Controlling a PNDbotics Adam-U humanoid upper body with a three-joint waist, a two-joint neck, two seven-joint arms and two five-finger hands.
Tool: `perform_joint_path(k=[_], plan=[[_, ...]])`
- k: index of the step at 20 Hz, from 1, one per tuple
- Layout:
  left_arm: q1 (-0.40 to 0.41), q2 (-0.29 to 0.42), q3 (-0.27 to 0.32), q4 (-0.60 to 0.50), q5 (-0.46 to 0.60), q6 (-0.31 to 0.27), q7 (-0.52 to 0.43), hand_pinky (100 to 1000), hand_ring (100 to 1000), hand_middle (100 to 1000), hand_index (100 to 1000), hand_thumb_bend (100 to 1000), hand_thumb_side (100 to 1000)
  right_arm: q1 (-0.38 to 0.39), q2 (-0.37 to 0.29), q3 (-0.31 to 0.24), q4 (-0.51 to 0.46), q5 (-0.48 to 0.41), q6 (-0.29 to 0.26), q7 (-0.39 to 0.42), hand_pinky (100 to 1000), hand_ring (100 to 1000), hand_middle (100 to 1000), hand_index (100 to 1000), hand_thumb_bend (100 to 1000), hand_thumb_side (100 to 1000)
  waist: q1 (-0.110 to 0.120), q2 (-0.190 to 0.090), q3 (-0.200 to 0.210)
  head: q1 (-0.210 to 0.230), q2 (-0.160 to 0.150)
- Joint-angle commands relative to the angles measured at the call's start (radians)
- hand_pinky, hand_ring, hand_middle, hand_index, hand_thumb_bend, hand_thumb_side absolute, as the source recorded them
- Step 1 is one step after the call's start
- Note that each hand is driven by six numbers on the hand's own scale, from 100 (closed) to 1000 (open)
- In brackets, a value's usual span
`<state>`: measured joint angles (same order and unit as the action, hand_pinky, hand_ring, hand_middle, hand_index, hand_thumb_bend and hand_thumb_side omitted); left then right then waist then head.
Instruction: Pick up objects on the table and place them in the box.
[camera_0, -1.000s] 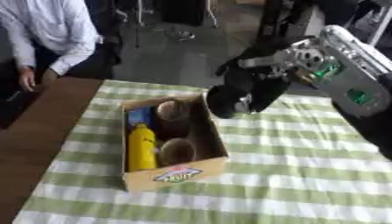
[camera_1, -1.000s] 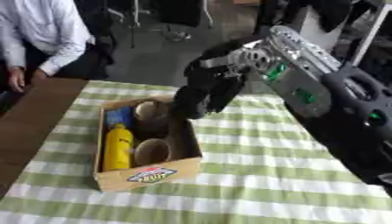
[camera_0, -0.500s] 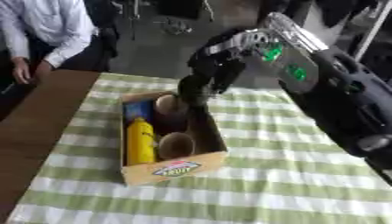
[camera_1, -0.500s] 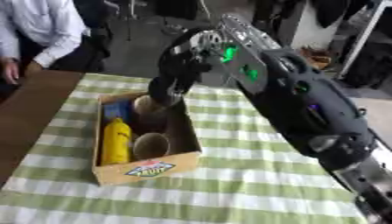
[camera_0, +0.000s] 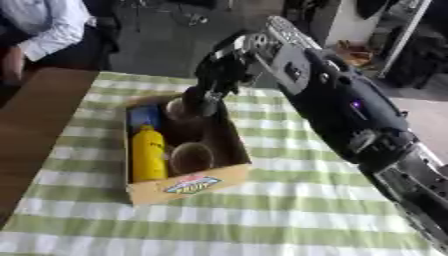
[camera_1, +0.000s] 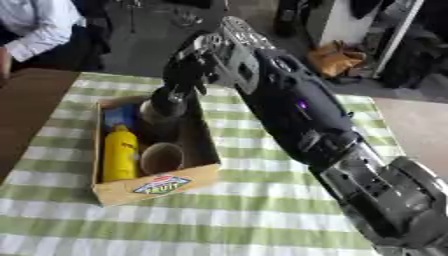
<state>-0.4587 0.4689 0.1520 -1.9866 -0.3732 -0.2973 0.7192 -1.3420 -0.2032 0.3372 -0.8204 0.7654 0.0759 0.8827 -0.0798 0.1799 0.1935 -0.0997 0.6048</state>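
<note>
Left eye view: the open cardboard box (camera_0: 184, 187), with a printed label on its near wall, sits on the green-and-white checked tablecloth (camera_0: 289, 200), its left wall near the cloth's left edge, where the bare brown wooden tabletop (camera_0: 39, 130) shows. Inside, a yellow plastic bottle (camera_0: 149, 155) lies along the left wall, neck pointing away, with a blue object (camera_0: 143, 116) beyond it in the far left corner. A brown round cup (camera_0: 192, 158) stands open-mouthed in the near half, just beside the bottle and with a clear gap to the right wall.

The right hand (camera_0: 214, 82) reaches in from the lower right on its long black arm and hangs over the far end of the box. Its fingers (camera_1: 179, 80) are curled down around a black cup-shaped object (camera_1: 162, 109), over a second brown cup in the box's far part. The arm crosses above the box's right wall.

To the right of and in front of the box the cloth lies open and broad. The left hand shows in neither view.
</note>
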Motion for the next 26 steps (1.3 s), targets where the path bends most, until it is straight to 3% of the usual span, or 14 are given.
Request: perform_joint_path(k=[1, 3, 4, 6, 15, 16, 17, 18, 19, 20, 22, 26], plan=[[-0.021, 0.011, 0.003, -0.013, 0.005, -0.003, -0.001, 900, 967, 941, 1000, 100, 973, -0.031, -0.002, -0.025, 0.002, 0.002, -0.042, -0.004, 470, 720, 751, 741, 531, 672, 0.007, -0.012, 0.003, -0.002, 0.000], [-0.023, 0.010, 0.003, -0.013, 0.006, -0.003, -0.001, 900, 967, 941, 1000, 100, 974, -0.035, 0.001, -0.031, 0.005, -0.016, -0.064, 0.000, 542, 778, 809, 785, 607, 712, 0.007, -0.012, 0.003, -0.002, 0.002], [-0.023, 0.010, 0.003, -0.013, 0.006, -0.003, -0.001, 901, 966, 942, 1000, 100, 974, -0.037, 0.003, -0.035, 0.004, -0.024, -0.072, -0.002, 613, 842, 859, 835, 643, 828, 0.008, -0.012, 0.003, -0.001, 0.002], [-0.023, 0.010, 0.003, -0.013, 0.006, -0.003, 0.000, 901, 966, 942, 1000, 100, 974, -0.040, 0.004, -0.041, 0.003, -0.037, -0.080, -0.017, 640, 872, 886, 857, 660, 886, 0.008, -0.013, 0.003, 0.001, -0.001], [-0.023, 0.010, 0.003, -0.013, 0.007, -0.003, 0.001, 901, 966, 942, 1000, 100, 973, -0.050, 0.004, -0.051, -0.017, -0.065, -0.088, -0.092, 628, 875, 888, 882, 666, 934, 0.015, -0.013, 0.000, 0.007, 0.001], [-0.022, 0.010, 0.004, -0.013, 0.006, -0.002, 0.001, 901, 966, 943, 1000, 100, 973, -0.051, 0.001, -0.060, -0.039, -0.078, -0.091, -0.118, 607, 868, 888, 891, 563, 1000, 0.017, -0.013, -0.002, 0.008, 0.000], [-0.021, 0.010, 0.005, -0.013, 0.006, -0.001, 0.002, 901, 966, 943, 1000, 100, 973, -0.046, -0.005, -0.066, -0.069, -0.096, -0.092, -0.156, 607, 868, 888, 891, 563, 1000, 0.018, -0.013, -0.004, 0.009, 0.000], [-0.020, 0.010, 0.006, -0.013, 0.006, -0.001, 0.002, 901, 966, 944, 1000, 100, 973, -0.044, -0.016, -0.079, -0.113, -0.119, -0.091, -0.217, 598, 863, 897, 905, 359, 1000, 0.019, -0.013, -0.008, 0.011, -0.001], [-0.020, 0.011, 0.007, -0.013, 0.005, 0.000, 0.003, 901, 966, 944, 1000, 100, 973, -0.035, -0.029, -0.083, -0.160, -0.140, -0.085, -0.288, 598, 863, 897, 905, 359, 1000, 0.020, -0.012, -0.011, 0.013, -0.002], [-0.019, 0.011, 0.009, -0.013, 0.003, 0.001, 0.005, 902, 966, 945, 1000, 100, 975, -0.028, -0.047, -0.088, -0.218, -0.161, -0.082, -0.366, 611, 864, 902, 912, 141, 1000, 0.021, -0.011, -0.017, 0.016, -0.004], [-0.016, 0.013, 0.012, -0.013, 0.001, 0.004, 0.010, 902, 967, 946, 1000, 100, 977, -0.004, -0.080, -0.092, -0.338, -0.206, -0.070, -0.510, 606, 855, 903, 911, 100, 1000, 0.025, -0.008, -0.027, 0.023, -0.008], [-0.012, 0.014, 0.020, -0.013, -0.002, 0.017, 0.021, 903, 969, 949, 1000, 100, 980, 0.096, -0.148, -0.155, -0.644, -0.352, -0.036, -0.792, 622, 857, 902, 907, 100, 1000, 0.041, 0.001, -0.057, 0.056, -0.021]])
